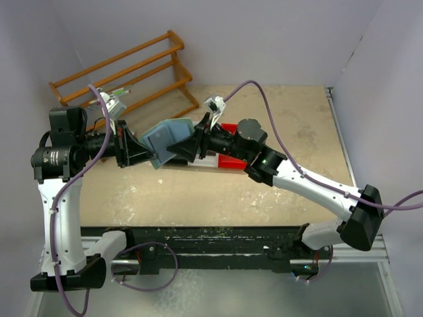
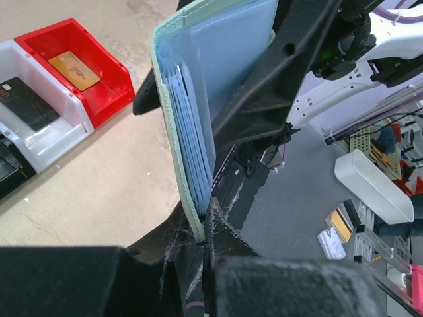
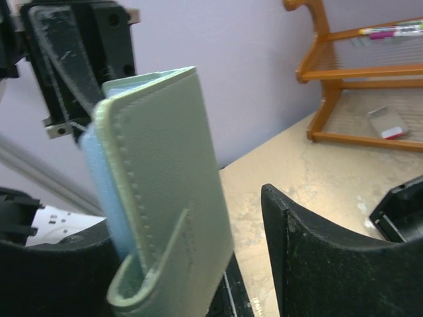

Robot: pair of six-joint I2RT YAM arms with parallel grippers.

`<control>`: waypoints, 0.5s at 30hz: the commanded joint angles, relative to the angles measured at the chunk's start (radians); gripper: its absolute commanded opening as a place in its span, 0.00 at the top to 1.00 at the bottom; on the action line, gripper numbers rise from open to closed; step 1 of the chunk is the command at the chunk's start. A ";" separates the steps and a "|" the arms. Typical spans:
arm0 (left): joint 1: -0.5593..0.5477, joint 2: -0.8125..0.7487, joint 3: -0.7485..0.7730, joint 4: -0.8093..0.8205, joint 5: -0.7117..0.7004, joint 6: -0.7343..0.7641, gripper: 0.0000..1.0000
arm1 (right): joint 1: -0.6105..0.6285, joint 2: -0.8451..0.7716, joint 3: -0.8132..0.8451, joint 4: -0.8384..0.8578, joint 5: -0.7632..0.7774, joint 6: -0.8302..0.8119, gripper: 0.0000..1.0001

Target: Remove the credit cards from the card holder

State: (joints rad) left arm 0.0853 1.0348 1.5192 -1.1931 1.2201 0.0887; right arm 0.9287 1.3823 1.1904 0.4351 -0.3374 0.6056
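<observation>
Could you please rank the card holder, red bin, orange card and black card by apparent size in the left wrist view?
1. card holder (nearest the camera)
2. red bin
3. orange card and black card: about alike

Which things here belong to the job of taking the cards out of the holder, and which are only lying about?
Job:
- card holder
- orange card, in the red bin
- black card, in the white bin

Lying about:
- wooden rack
- pens on it
</observation>
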 commanded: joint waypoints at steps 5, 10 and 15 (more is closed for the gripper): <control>0.001 -0.009 0.041 -0.061 0.149 0.029 0.93 | 0.006 -0.042 0.014 -0.011 0.141 -0.043 0.48; 0.001 0.003 0.051 -0.088 0.144 0.056 0.93 | 0.004 -0.043 0.018 -0.025 0.055 0.020 0.50; 0.001 0.009 0.052 -0.086 0.072 0.052 0.95 | -0.026 -0.083 0.022 -0.092 0.074 0.018 0.49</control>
State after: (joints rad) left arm 0.0898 1.0466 1.5284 -1.2671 1.2514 0.1234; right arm 0.9318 1.3533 1.1908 0.3779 -0.2882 0.6189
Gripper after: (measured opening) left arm 0.105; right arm 0.499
